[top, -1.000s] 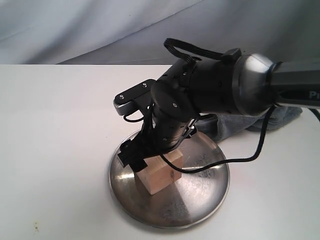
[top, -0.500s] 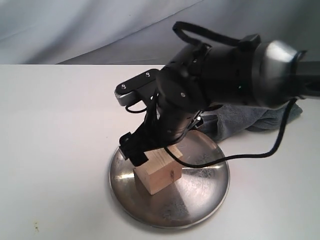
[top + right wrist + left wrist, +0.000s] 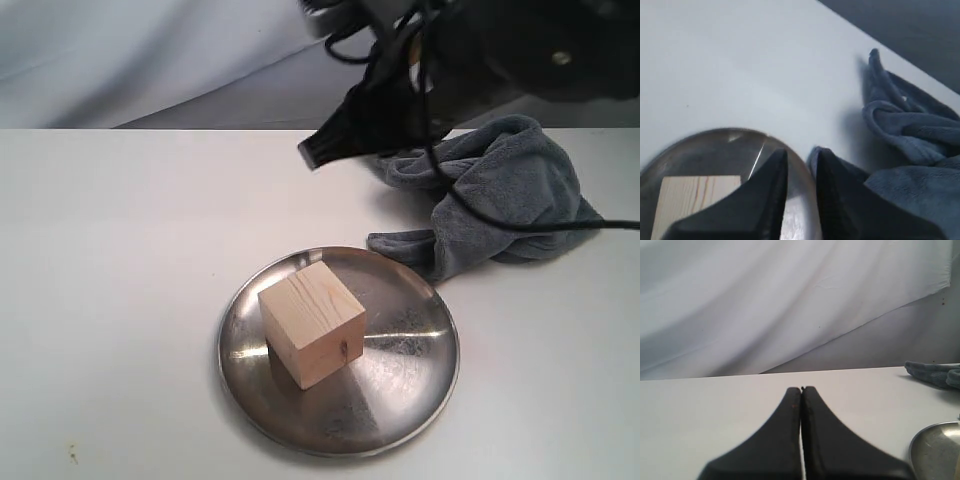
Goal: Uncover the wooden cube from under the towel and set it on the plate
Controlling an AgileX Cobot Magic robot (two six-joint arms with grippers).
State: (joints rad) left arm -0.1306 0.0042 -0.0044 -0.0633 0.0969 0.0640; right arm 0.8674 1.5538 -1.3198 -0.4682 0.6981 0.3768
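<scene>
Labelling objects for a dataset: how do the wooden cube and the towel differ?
The wooden cube is pale tan, grained and sharp-edged; the towel is dark grey-blue, plush and crumpled. The cube stands on the steel plate; the towel lies heaped on the white table by the plate's far-right rim. The cube is compact; the towel spreads wider. Both are in open view, not touching each other.

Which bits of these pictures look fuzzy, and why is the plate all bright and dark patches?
Exterior view: the right gripper is smeared, the wooden cube is sharp, and the plate mirrors light in bright streaks beside dark patches. Right wrist view: the close fingers look soft-edged. Left wrist view: its fingers blur nearest the lens.
</scene>
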